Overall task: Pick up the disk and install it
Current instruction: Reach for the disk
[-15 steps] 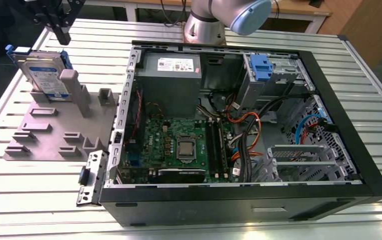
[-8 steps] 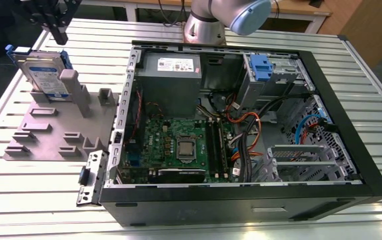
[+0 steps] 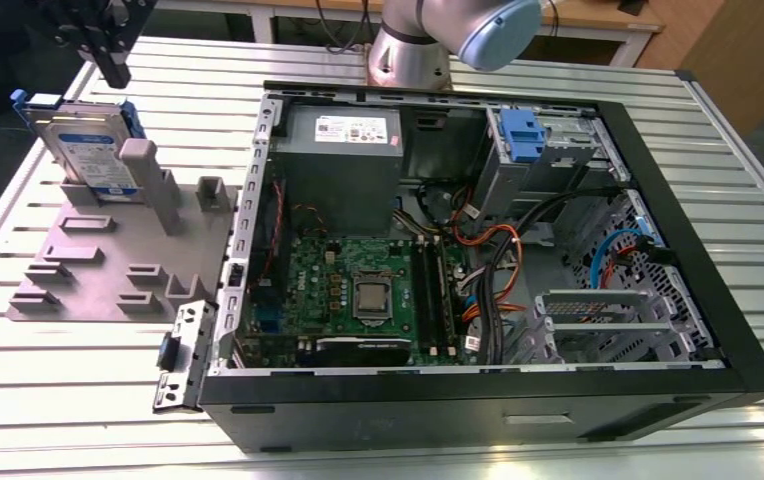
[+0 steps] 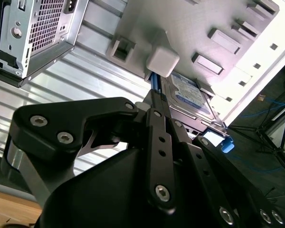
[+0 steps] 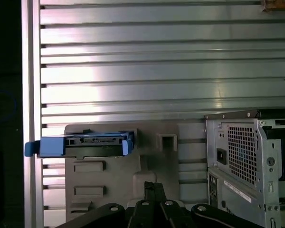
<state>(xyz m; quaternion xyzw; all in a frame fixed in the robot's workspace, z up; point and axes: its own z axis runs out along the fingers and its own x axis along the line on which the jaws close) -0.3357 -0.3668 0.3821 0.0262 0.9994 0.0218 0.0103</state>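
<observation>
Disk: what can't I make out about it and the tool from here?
Lower edge of the disk: exterior view, sunk behind posts of the grey holder.
Label of the disk: first wrist view, seen edge-on; second wrist view, partly covered by the tool.
Upper body of the tool: exterior view, cut off by the top edge.

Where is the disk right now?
In the exterior view the disk stands on edge in the grey holder at the exterior view's left, beside the open computer case, with the gripper close by.
</observation>
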